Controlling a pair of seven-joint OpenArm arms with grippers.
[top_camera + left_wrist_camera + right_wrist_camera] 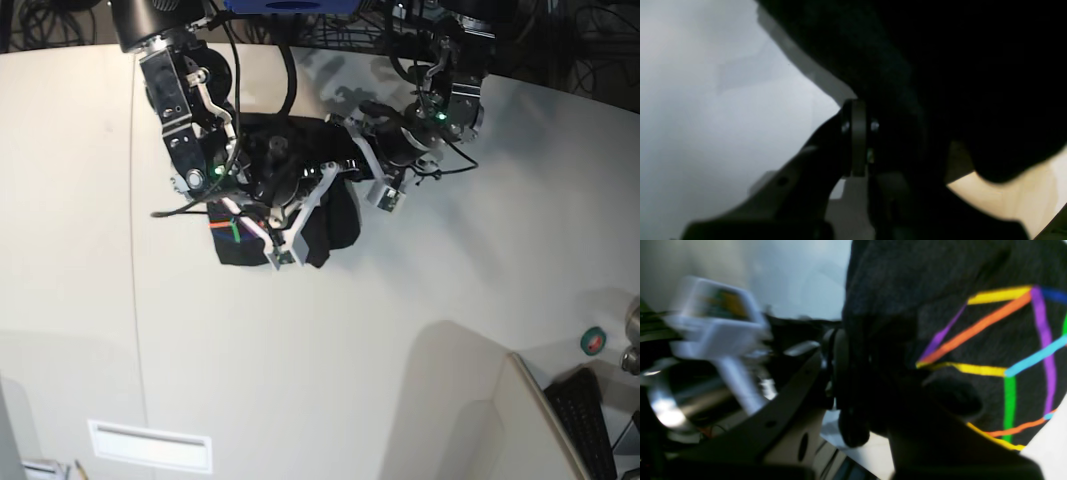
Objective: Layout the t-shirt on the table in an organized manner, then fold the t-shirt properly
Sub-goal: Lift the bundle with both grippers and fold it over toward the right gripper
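Evidently no legible writing; both grippers (330,172) (262,190) clamped on bunched t-shirt (335,225).

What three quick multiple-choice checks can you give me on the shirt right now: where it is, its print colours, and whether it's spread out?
1. Where is the t-shirt?
A. Bunched between the two arms, at the table's far side
B. On the white plate near the front edge
C. On the floor

2. The print's lines are:
A. All white
B. Several bright colours
C. Only red

3. The t-shirt is:
A. Flat and spread out
B. Neatly folded
C. Bunched and held

Answers: 1 A, the base view shows it between the arms above the table. 2 B, the right wrist view shows yellow, orange, purple, green and cyan. 3 C, cloth hangs gathered at both wrists.
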